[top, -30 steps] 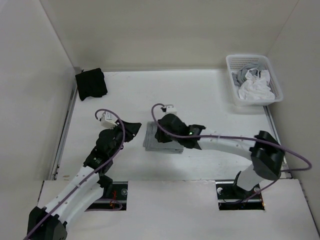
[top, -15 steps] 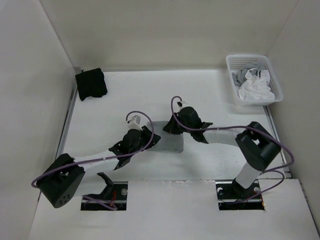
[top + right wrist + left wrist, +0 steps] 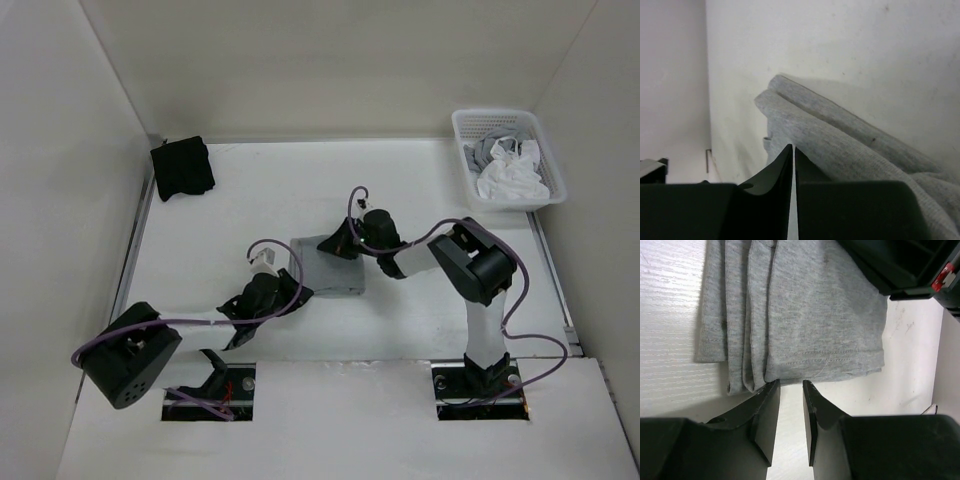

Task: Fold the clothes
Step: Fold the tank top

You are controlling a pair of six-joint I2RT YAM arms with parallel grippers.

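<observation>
While left end effector (image 3: 791, 386) gapes slightly, empty, beside clothes (image 3: 810, 310), right end effector (image 3: 792, 148) is closed.

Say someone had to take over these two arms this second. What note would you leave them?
Left end effector: slightly open, empty, just off the hem of the grey tank top.
Right end effector: closed at the top's far edge; whether it pinches cloth cannot be told.
Done: the top lies folded into a layered rectangle.
Left: probably a last fold or some tidying; other laundry sits in the basket.
</observation>
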